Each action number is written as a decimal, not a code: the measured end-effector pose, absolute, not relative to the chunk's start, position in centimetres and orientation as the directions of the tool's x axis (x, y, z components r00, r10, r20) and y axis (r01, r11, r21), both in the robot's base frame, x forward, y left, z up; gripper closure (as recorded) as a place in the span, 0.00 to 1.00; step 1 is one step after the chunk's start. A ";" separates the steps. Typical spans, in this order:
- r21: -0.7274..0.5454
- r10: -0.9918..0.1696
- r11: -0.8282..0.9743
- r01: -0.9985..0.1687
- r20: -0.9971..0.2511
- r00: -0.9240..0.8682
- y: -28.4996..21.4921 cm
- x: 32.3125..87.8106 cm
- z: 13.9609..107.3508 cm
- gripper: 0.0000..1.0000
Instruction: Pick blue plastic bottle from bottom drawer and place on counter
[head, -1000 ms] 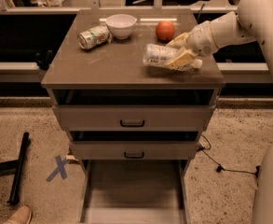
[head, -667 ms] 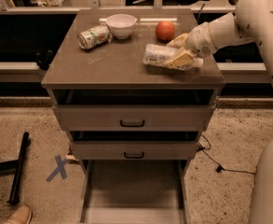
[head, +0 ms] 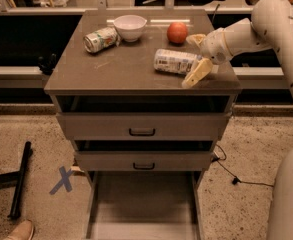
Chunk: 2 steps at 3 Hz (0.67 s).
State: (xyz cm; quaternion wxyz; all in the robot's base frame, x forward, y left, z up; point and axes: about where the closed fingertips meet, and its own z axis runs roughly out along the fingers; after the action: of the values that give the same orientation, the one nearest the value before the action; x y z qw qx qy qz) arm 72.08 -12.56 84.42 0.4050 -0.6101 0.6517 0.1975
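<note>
Blue plastic bottle (head: 174, 61) lies on counter (head: 121, 71); gripper (head: 196, 56) at its end, fingers (head: 197, 73) spread.

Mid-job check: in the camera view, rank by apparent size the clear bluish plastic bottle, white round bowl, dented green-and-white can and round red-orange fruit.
1. Clear bluish plastic bottle, lying on the counter at the open gripper.
2-3. White round bowl and dented green-and-white can look alike; not ranked.
4. Round red-orange fruit, smallest.

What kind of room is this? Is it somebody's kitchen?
Probably a robot test room, not a kitchen. A blue tape X marks the speckled floor, a cable trails loose, and the robot's gripper is open over the counter by the blue plastic bottle.
</note>
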 end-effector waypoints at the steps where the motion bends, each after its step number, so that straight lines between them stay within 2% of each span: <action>1: -0.264 -0.635 0.227 -0.937 -0.770 0.063 -14.9 71.6 85.7 0.00; 2: -0.339 -0.652 0.274 -0.900 -0.754 0.085 -17.8 70.6 88.8 0.00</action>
State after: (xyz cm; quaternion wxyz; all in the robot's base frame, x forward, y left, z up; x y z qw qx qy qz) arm 70.56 -17.81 88.79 0.4464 -0.5860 0.6618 0.1390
